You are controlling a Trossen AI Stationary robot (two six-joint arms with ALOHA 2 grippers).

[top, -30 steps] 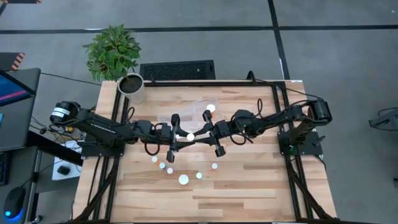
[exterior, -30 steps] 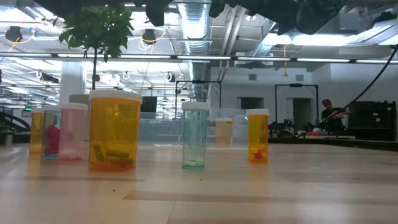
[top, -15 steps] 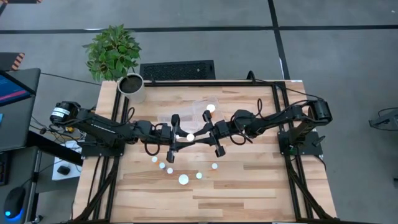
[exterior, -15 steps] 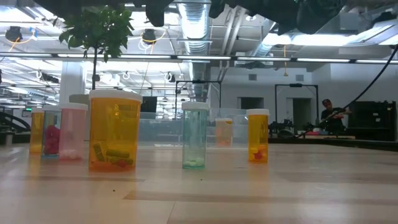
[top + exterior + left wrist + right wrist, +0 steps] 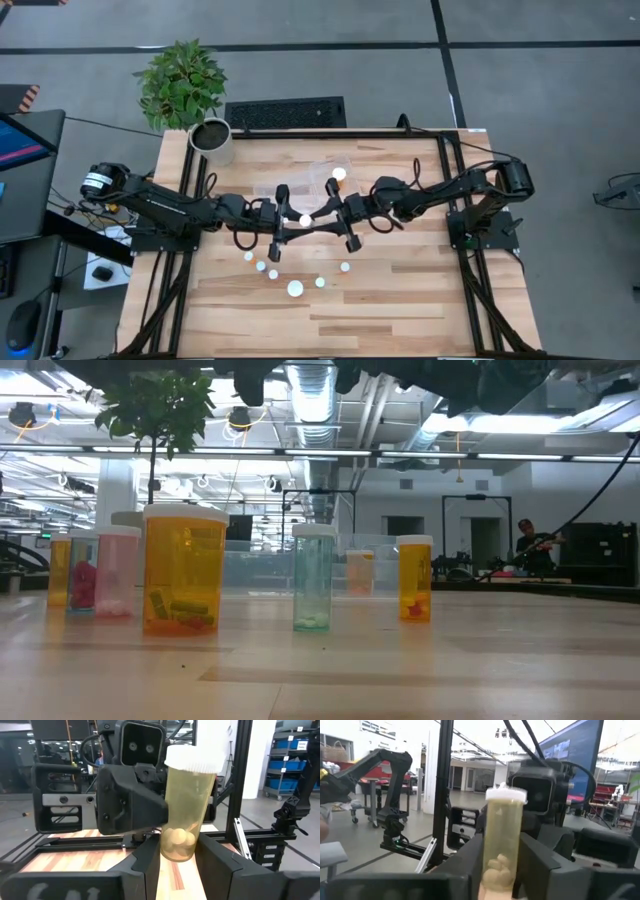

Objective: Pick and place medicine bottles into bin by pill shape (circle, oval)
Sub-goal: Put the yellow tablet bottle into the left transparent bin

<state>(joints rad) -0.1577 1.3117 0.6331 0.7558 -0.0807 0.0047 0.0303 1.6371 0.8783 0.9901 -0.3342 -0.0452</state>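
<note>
From left to right, little has changed since a second ago. The left gripper (image 5: 286, 222) sits where it did, over the middle of the table (image 5: 400, 300), its fingers (image 5: 147, 862) pinching the base of a bottle (image 5: 189, 810) with round pale pills at its bottom. The bottle stands upright between the two arms, held up off the table, and its white cap is where it was.

The right gripper (image 5: 322, 218) meets it from the other side, its fingers (image 5: 540, 865) flanking the same bottle. They appear a little looser than before, though whether they touch the bottle cannot be told.

The bin (image 5: 318, 178) lies just behind the grippers with one capped bottle (image 5: 339, 174) in its right part, as before.

The loose bottles (image 5: 295, 288) lie in the same arc on the near side of the table. In the low view the big orange one (image 5: 184, 570) and its neighbours stand unmoved. The plant pot (image 5: 211, 141) stays at the far left corner.
</note>
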